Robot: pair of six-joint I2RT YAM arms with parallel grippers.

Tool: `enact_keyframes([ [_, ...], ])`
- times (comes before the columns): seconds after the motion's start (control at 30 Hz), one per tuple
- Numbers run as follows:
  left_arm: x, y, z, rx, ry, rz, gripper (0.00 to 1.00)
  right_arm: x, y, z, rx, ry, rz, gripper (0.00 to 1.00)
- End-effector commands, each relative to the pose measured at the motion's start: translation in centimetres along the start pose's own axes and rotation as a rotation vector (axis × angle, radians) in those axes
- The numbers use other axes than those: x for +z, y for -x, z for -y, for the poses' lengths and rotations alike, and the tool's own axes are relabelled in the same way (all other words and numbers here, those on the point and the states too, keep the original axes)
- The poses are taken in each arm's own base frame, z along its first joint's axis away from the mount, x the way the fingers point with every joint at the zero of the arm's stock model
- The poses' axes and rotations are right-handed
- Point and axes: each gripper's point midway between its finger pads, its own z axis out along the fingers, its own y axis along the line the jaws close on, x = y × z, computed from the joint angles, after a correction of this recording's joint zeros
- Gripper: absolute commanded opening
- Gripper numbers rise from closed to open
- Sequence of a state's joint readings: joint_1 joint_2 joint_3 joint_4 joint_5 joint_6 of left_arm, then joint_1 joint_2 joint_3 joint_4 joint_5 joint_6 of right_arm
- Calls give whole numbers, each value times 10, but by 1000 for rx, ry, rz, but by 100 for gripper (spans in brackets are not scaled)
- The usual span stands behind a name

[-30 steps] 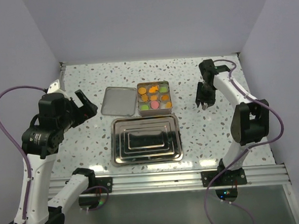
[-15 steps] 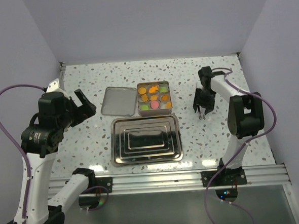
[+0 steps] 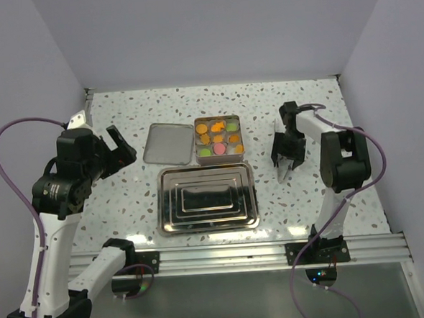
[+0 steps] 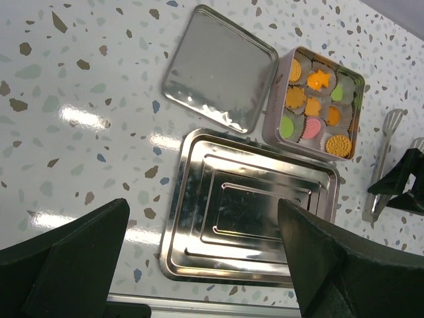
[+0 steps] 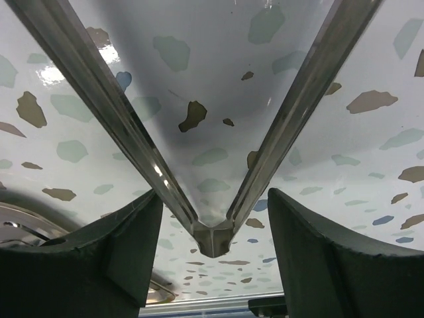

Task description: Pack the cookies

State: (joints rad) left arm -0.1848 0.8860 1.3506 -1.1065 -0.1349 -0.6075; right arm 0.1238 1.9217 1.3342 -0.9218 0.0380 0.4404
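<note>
The cookies (image 3: 218,138), orange, green and pink pieces in white paper cups, fill a square metal tin (image 3: 197,141) at the table's middle back; they also show in the left wrist view as cookies (image 4: 317,106). My right gripper (image 3: 284,165) is low over the table to the right of the tin. Its jaws straddle the hinge end of metal tongs (image 5: 119,112), and there is a gap on the right side, so the right gripper (image 5: 213,199) is open. In the left wrist view the tongs (image 4: 386,142) lie on the table. My left gripper (image 3: 121,146) hangs open and empty at the left, and the left gripper (image 4: 202,207) looks down on the tray.
The tin's flat lid (image 3: 169,143) lies just left of the tin. A stepped steel tray (image 3: 208,197) sits in front of both, near the table's front edge. A metal rail (image 3: 225,257) runs along the near edge.
My right gripper has moved toward the near side and a little left, dropped lower, and its jaws have spread apart around the tongs. The left arm has barely moved.
</note>
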Motion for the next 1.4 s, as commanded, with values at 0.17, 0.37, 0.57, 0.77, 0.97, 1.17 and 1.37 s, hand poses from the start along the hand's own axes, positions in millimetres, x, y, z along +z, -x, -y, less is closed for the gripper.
enact_keyframes([
  [0.17, -1, 9, 7, 5, -30, 36, 100, -2, 6, 5, -6, -23, 22, 71],
  [0.37, 1, 10, 8, 1, -31, 35, 100, -55, 26, -4, -4, 29, 135, 75],
  [0.57, 6, 13, 10, -7, -36, 57, 100, -136, 23, -49, -70, 306, 310, 89],
  [0.77, 14, 16, 10, -32, -35, 83, 100, -202, -28, -107, -257, 501, 456, 98],
  [0.97, 19, 27, 9, -80, -45, 182, 100, -266, -85, -124, -351, 732, 617, 99],
  [1.17, 37, 32, -20, -77, 66, 314, 100, -304, -117, -97, -412, 859, 751, 99],
  [1.37, 61, 32, -43, -27, 149, 425, 100, -316, -133, -71, -434, 835, 795, 99],
])
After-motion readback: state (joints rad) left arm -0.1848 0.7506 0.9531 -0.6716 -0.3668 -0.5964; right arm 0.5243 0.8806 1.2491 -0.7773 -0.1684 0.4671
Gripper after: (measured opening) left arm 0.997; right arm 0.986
